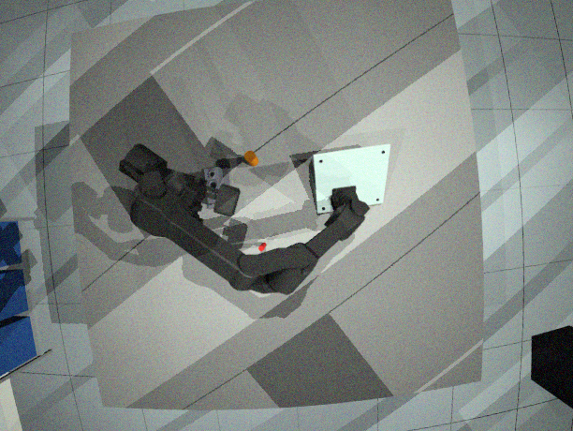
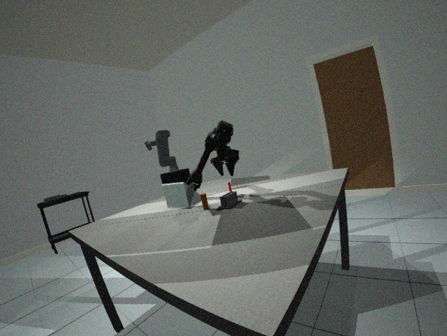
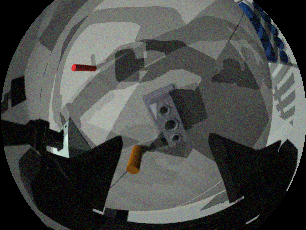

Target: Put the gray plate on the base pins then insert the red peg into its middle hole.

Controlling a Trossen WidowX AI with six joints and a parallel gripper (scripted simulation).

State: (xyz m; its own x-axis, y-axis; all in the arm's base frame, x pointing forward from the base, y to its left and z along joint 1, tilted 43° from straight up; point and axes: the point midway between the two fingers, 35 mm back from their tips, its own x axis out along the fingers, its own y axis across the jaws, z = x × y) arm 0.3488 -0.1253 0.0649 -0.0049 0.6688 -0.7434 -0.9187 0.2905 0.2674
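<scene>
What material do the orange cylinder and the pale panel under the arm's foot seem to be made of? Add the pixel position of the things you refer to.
The orange cylinder (image 1: 251, 158) (image 2: 204, 201) (image 3: 134, 160) looks like matte plastic or painted wood, evenly coloured without bright glints. The pale panel (image 1: 351, 170) may be painted metal or glass: smooth, pale green, with dark dots near its corners.

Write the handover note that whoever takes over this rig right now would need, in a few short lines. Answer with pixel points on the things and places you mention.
Gripper (image 1: 187, 192) (image 2: 226, 175) (image 3: 166, 139): open, holding nothing, above the base.
Gray plate (image 1: 206, 175) (image 3: 167, 117): appears set on the base (image 1: 210, 204) (image 2: 229, 201) (image 3: 165, 92); can't confirm it is fully flat on both pins.
Red peg (image 1: 262, 246) (image 2: 229, 187) (image 3: 84, 67): upright on the table, away from the plate.
Done: plate apparently placed.
Left: check its seating, grasp the peg, insert it in the middle hole, release.
</scene>
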